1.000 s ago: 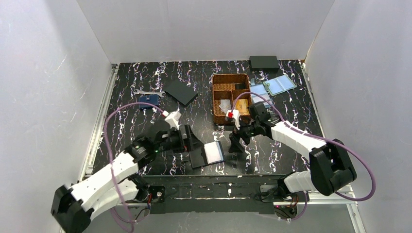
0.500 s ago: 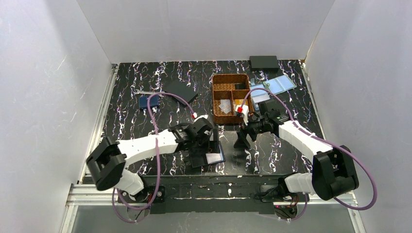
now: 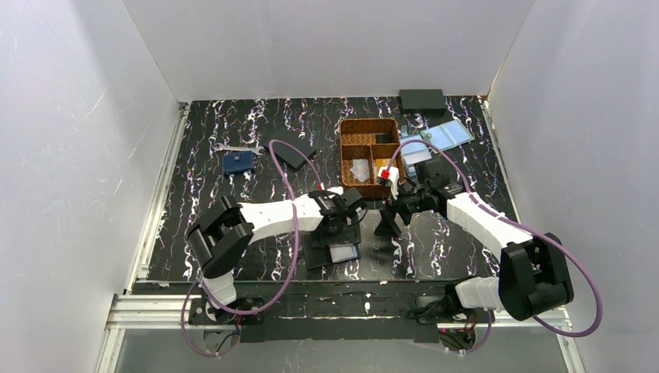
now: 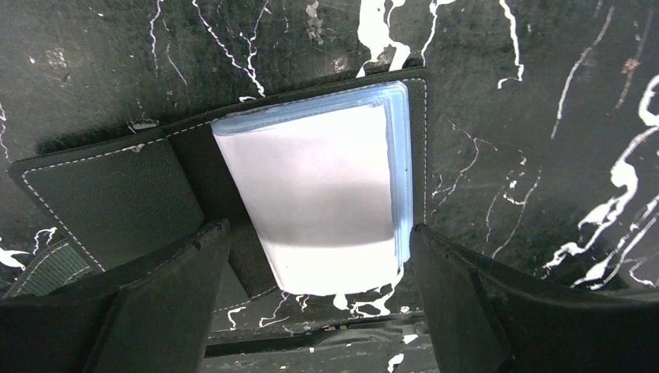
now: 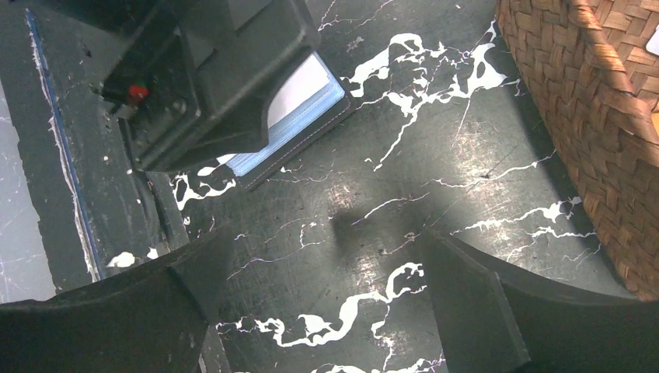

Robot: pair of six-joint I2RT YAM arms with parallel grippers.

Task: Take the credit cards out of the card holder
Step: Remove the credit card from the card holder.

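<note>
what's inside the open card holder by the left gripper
The card holder holds a stack of pale blue clear sleeves, the top one showing a plain white face. Whatever sits in those beneath is covered; no credit cards can be made out.

White arm links (image 3: 272,214), black joints (image 3: 221,235), looping purple cables (image 3: 295,247), red-marked wrist cameras (image 3: 386,176), matte black fingers (image 4: 155,307)

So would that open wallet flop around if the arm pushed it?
The card holder probably flops: it lies open as two thin stitched leaves joined at a spine. Its stacked clear sleeves look glossy, so likely slippery and apt to fan apart. Being flat and thin, it would probably slide rather than tip.
</note>
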